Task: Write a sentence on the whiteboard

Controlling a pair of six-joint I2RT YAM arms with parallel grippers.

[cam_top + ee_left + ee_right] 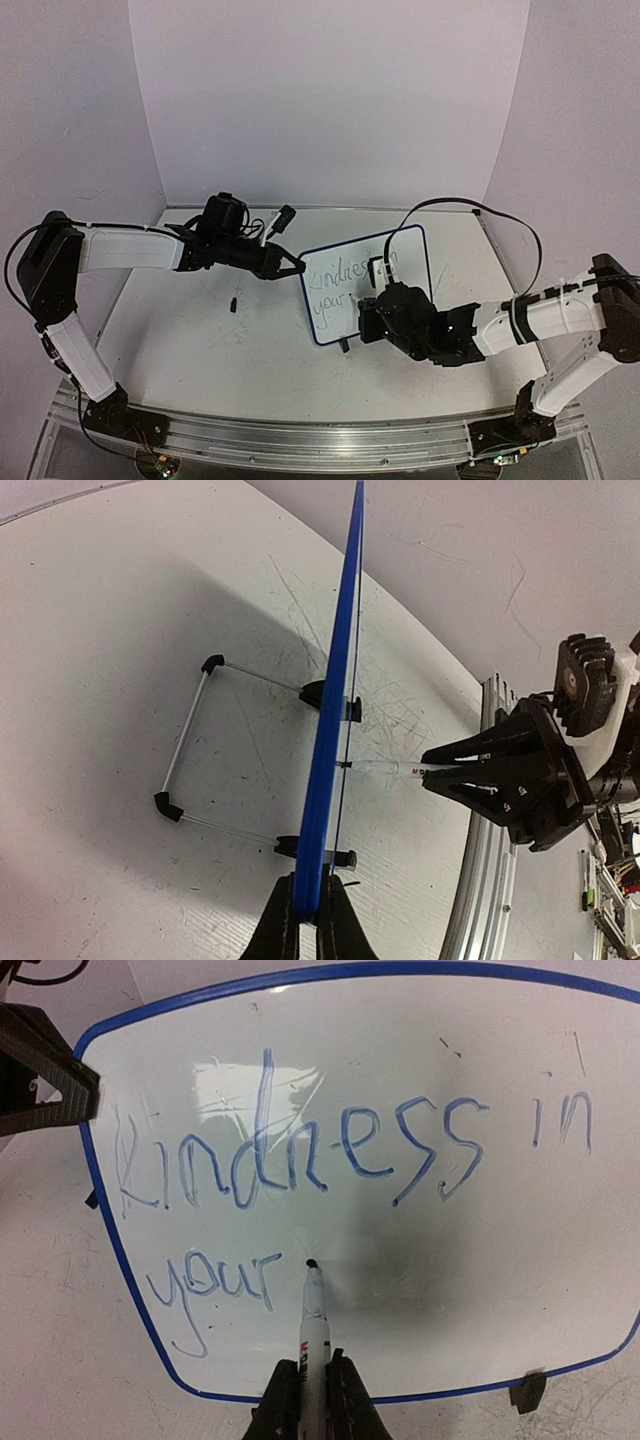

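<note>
The whiteboard [345, 300] stands upright near mid-table, blue-framed. Blue handwriting, the sentence [355, 1145], reads "Kindness in" on the top line and "your" below. My left gripper [298, 268] is shut on the board's left edge; in the left wrist view its jaws [308, 920] pinch the blue edge of the whiteboard [340, 680], seen edge-on. My right gripper [313, 1392] is shut on a white marker [314, 1310], whose dark tip touches the whiteboard [480, 1290] just right of "your". The marker [385, 767] and right gripper [445, 763] also show in the left wrist view.
A wire stand [185, 750] with black feet props the board from behind. A small dark cap-like piece [233, 300] lies on the table left of the board. An aluminium rail [300, 440] runs along the near edge. White walls enclose the back and sides.
</note>
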